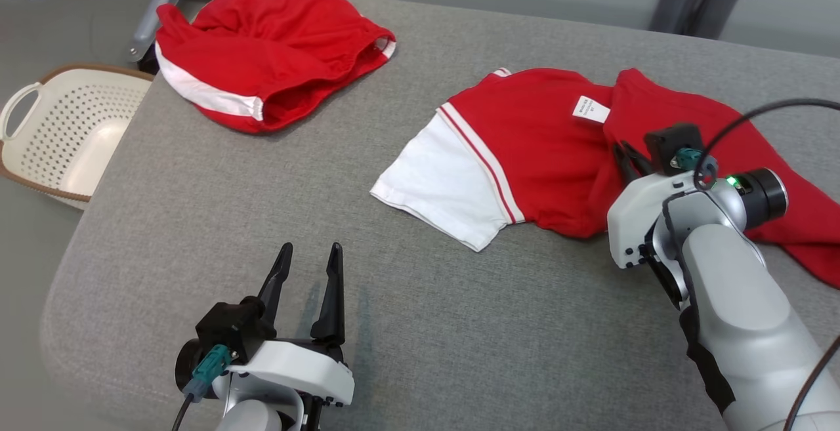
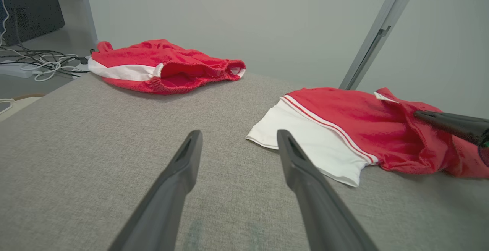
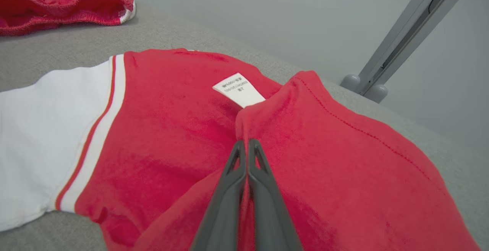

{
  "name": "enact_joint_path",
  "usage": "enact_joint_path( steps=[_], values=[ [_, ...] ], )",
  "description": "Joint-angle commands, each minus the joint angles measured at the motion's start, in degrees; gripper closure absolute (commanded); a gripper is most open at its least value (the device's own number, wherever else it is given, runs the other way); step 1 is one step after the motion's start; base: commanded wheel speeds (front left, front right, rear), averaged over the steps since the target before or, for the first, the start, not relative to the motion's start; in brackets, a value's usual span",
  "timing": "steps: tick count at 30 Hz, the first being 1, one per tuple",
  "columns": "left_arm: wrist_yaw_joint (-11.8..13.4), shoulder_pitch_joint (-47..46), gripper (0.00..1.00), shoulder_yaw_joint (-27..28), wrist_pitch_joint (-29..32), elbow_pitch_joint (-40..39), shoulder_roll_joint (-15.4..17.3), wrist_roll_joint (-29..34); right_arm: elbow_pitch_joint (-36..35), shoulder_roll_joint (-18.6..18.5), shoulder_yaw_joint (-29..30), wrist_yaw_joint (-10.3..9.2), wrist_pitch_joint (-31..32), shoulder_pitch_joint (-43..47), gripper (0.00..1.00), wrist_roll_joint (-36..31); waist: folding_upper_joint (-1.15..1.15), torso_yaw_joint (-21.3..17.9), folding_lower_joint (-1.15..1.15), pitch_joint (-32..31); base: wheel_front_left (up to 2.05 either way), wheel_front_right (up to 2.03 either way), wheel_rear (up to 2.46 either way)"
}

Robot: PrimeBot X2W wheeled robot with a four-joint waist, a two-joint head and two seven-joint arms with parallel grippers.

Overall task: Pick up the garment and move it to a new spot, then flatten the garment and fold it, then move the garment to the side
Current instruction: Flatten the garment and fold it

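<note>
1. Fingers of right gripper (image 3: pixel 244 144) were pressed together, clamped on a raised fold of red cloth in the garment (image 1: pixel 525 149), just short of its white label (image 3: pixel 238 89).
2. The garment, a red top with a white sleeve (image 1: pixel 440 185) trimmed in red and white stripes, lay crumpled on the right half of the table (image 1: pixel 426 326). Its red body ran out to the right edge, and the sleeve pointed toward the table's middle.
3. The cloth was gathered into a ridge at the pinch. The sleeve lay flat on the grey surface, and the label sat face up beside the ridge.
4. The right forearm came in from the near right corner, and its dark fingers lay low across the red cloth.
5. The left gripper (image 1: pixel 312 250) hung over the near left part of the table with its fingers apart and nothing between them. Bare grey cover lay beneath it, and it was well apart from the garment.
6. Red shorts (image 1: pixel 262 50) with a white side stripe lay in a heap at the far left corner. The elastic waistband gaped toward the garment, well apart from it.
7. A cream perforated basket (image 1: pixel 65 136) stood on the floor beside the table's left edge.
8. A grey post (image 2: pixel 382 33) rose behind the far edge near the garment. Cables (image 2: pixel 42 65) lay on the floor beyond the far left corner.
</note>
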State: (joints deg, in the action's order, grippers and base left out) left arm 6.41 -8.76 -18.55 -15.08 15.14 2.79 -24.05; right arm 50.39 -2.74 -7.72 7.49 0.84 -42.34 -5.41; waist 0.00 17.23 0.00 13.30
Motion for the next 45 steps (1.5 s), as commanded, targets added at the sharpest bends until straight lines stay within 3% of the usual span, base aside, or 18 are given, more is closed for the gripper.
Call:
enact_joint_path(
  steps=[1,11,20,22,23,31,36,39,45],
  values=[
    [-0.1,0.1,0.0,0.2,-0.1,0.1,0.2,0.4,-0.5,-0.3,0.1,0.01,-0.7,1.0,1.0,0.4,0.0,-0.5,0.0,-0.4,0.0,0.0,0.0],
    [-0.8,1.8,0.0,1.6,-0.1,0.7,0.2,2.3,-11.3,-0.3,6.4,0.01,-10.0,12.5,1.0,9.2,0.0,-5.8,0.0,-2.7,0.0,0.0,0.0],
    [-1.8,2.7,0.0,3.4,-0.1,1.3,0.2,4.3,-18.6,-0.3,10.0,0.01,-10.3,26.4,1.0,12.5,0.0,-10.5,0.0,-3.9,0.0,0.0,0.0],
    [-2.0,2.6,0.0,3.5,-0.1,1.5,0.2,4.5,-19.4,-0.3,10.0,0.01,-10.0,28.2,0.53,12.2,0.0,-11.1,0.0,-4.1,0.0,0.0,0.0],
    [-2.1,2.5,0.0,3.6,-0.1,1.5,0.2,4.5,-19.7,-0.3,10.0,0.02,-9.8,28.9,0.0,12.1,0.0,-11.4,0.0,-4.1,0.0,0.0,0.0],
    [-2.5,3.0,0.0,4.1,-0.1,1.9,0.2,5.0,-27.9,-0.3,11.7,0.02,-10.7,32.6,0.0,9.4,0.0,-12.2,0.0,-4.8,0.0,0.0,0.0],
    [-2.8,2.3,0.0,3.6,-0.1,2.0,0.2,4.7,-33.8,-0.3,7.1,0.01,-8.0,31.2,0.0,8.8,0.0,-11.4,0.0,-4.5,0.0,0.0,0.0],
    [-2.7,1.7,0.0,3.1,-0.1,1.9,0.2,4.4,-34.1,-0.3,5.2,0.01,-6.6,29.7,0.0,8.3,0.0,-10.7,0.0,-4.0,0.0,0.0,0.0],
    [-1.9,0.7,0.0,2.3,-0.1,1.5,0.2,3.4,-28.6,-0.3,5.0,0.01,-3.8,24.5,0.0,1.2,0.0,-7.7,0.0,-2.3,0.0,0.0,0.0]
  ],
)
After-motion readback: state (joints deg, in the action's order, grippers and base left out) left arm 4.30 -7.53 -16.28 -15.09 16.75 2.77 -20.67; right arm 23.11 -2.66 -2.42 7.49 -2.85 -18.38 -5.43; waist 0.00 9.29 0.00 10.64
